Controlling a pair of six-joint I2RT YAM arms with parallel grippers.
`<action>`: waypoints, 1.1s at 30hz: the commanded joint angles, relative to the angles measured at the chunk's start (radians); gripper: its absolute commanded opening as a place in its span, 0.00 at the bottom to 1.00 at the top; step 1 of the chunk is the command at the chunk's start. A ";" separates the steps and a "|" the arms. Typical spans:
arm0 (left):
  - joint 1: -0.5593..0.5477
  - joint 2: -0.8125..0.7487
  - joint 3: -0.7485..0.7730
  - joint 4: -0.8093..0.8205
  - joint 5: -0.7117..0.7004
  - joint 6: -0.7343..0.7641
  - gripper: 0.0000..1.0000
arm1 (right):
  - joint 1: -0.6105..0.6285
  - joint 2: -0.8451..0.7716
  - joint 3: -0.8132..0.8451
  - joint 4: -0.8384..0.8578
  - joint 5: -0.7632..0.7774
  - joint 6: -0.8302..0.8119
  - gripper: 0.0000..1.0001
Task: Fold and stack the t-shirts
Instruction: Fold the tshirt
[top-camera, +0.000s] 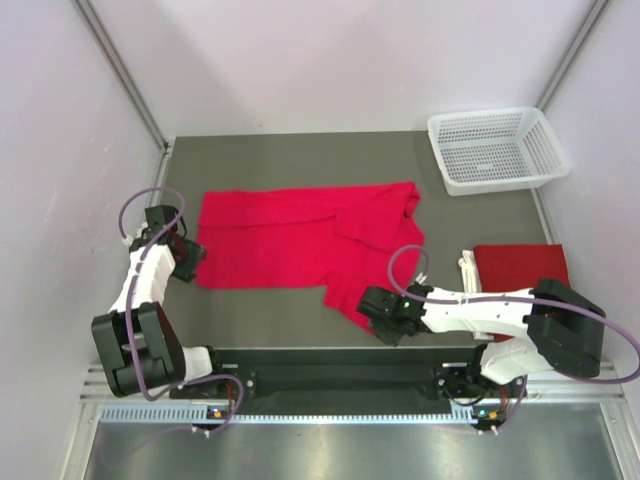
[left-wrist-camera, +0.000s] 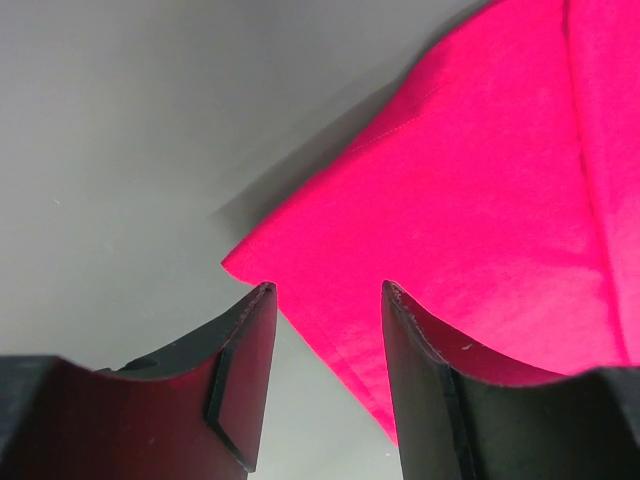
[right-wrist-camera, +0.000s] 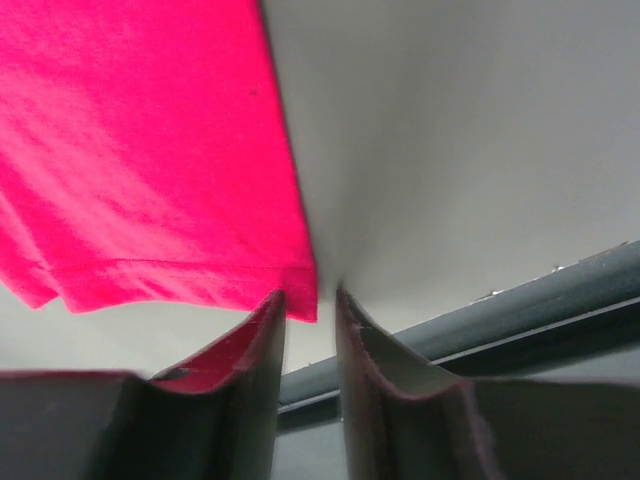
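One red t-shirt lies spread on the grey table with its back side folded in. My left gripper is at its near left corner. In the left wrist view the cloth reaches in between the tips of the left gripper, whose jaws stand well apart. My right gripper is at the shirt's near right corner. There the hem corner hangs between the tips of the right gripper, with a narrow gap still showing. A second, folded t-shirt lies on the right.
A white mesh basket stands at the back right corner. A small white item lies beside the folded shirt. The table's dark front rail runs just in front of the right gripper. Walls close in left and right.
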 joint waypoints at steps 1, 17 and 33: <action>0.010 -0.061 -0.013 0.024 -0.029 -0.057 0.51 | 0.015 -0.004 -0.025 0.022 0.013 0.037 0.21; 0.067 -0.032 0.013 -0.014 -0.077 -0.083 0.53 | 0.016 -0.108 0.029 0.108 0.223 -0.203 0.00; 0.165 0.075 -0.073 0.086 0.118 -0.014 0.50 | 0.015 -0.120 0.089 0.160 0.261 -0.400 0.00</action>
